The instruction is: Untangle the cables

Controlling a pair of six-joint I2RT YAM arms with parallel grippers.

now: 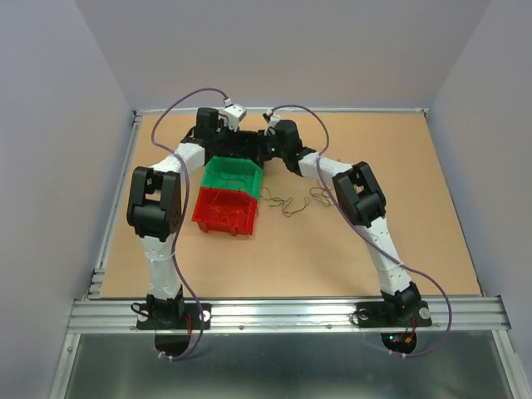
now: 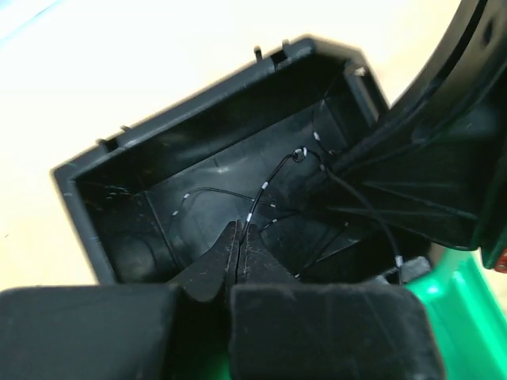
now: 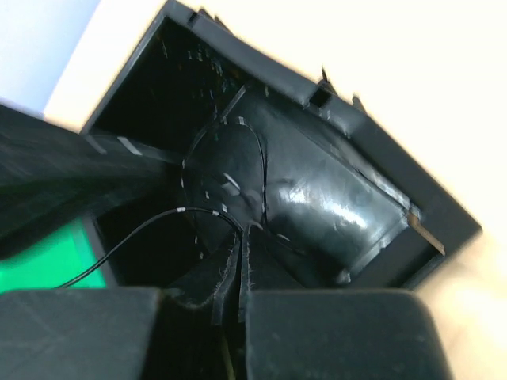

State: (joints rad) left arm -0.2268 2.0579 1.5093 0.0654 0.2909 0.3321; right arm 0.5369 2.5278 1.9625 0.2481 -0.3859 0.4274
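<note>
- Closest to the left wrist camera, the left gripper [image 2: 240, 235] has its fingers pressed together; a dark cable [image 2: 273, 176], thin and flecked with small white marks, runs straight into the seam at the tips, so it is pinching that strand
- Just past those fingertips lies the inside of a black bin [image 2: 99, 214]; more of the dark strand trails across its floor and off to the right, over the bin's near right corner
- On the right of that view the other arm's black gripper body reaches into the same bin; a corner of the green bin [image 2: 455, 313] shows at the near right
- From the right wrist camera, the right gripper [image 3: 242, 249] is also pressed together; a dark strand [image 3: 142, 226] curves in from the left and meets the tips, but whether it is gripped cannot be told
- From above, the left arm [image 1: 154, 204] and right arm [image 1: 362, 195] both reach to the far middle of the table [image 1: 349, 266], meeting over the black bin
- Near of that bin sits the green bin, and the red bin [image 1: 223, 220] touches its near side; thin curly cables lie in both
- Loose curly cables [image 1: 287, 202] lie on the table just right of the two coloured bins, between them and the right arm
- An aluminium rail [image 1: 291, 314] at the near edge carries both arm bases
</note>
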